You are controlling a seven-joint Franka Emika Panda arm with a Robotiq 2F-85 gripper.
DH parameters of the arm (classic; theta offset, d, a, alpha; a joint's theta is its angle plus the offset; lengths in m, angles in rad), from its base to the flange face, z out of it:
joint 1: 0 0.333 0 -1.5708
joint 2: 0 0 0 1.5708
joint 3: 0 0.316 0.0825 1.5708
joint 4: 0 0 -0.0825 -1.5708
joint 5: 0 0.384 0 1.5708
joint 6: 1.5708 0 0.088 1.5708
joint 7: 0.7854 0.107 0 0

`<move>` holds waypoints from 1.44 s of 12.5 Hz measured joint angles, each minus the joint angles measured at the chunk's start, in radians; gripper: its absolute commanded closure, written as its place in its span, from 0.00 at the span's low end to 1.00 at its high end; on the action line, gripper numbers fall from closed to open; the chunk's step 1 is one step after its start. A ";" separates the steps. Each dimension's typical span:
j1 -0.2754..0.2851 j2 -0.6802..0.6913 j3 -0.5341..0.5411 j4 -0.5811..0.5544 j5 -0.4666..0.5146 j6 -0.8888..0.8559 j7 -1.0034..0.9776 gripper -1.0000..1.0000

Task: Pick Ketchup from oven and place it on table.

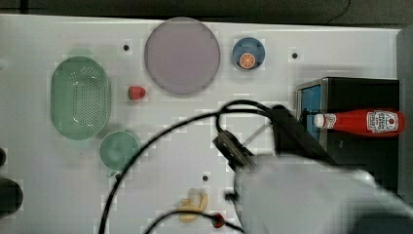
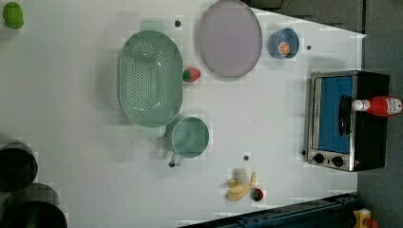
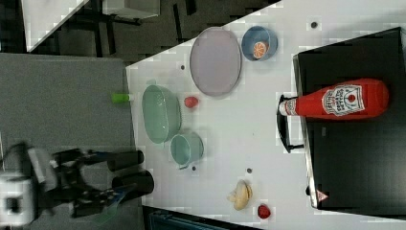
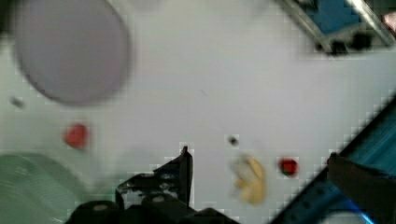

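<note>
A large white flat table with small dark screw holes fills the top view; at the top view's right, the slim red plastic ketchup bottle lies atop the black boxy toaster oven, cap over its door. In the left view it lies the same way. In the wrist view the gripper stands spread wide above the table, well apart from the oven.

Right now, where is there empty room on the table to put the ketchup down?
The widest bare patch of table lies between the oven and the green cup, below the purple plate in the left view. It is crowded around the colander and strawberry.
</note>
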 measured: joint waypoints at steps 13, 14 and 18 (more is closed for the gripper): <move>-0.061 0.404 -0.426 -0.001 -0.003 0.401 0.005 0.00; -0.065 0.437 -0.455 0.013 -0.001 0.413 0.005 0.00; -0.071 0.573 -0.487 0.075 0.034 0.514 0.005 0.00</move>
